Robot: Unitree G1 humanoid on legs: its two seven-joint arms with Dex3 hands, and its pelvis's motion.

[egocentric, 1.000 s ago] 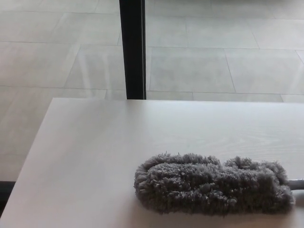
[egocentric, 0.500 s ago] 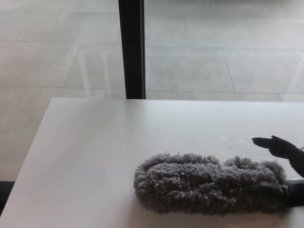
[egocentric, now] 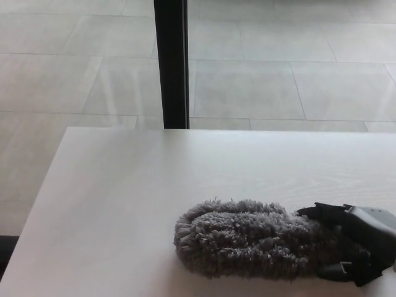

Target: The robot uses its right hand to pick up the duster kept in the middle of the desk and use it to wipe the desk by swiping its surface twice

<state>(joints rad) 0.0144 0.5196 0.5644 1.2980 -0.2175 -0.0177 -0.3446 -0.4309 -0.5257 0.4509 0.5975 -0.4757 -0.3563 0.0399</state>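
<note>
Head view: a pale desk [egocentric: 124, 198] stretches out below a tiled floor [egocentric: 62, 74] and a black vertical post [egocentric: 171, 62]. Toward the desk's near right lies the fluffy grey duster [egocentric: 247, 238], flat on the surface. At its right end the right hand [egocentric: 352, 244] covers the duster, black fingers [egocentric: 325, 212] curled over and around the fluff.

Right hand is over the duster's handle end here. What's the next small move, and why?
Probably close the fingers and lift slightly. The right hand covers the right end of the duster, which lies flat on the desk; a firm grasp isn't visible yet.
</note>
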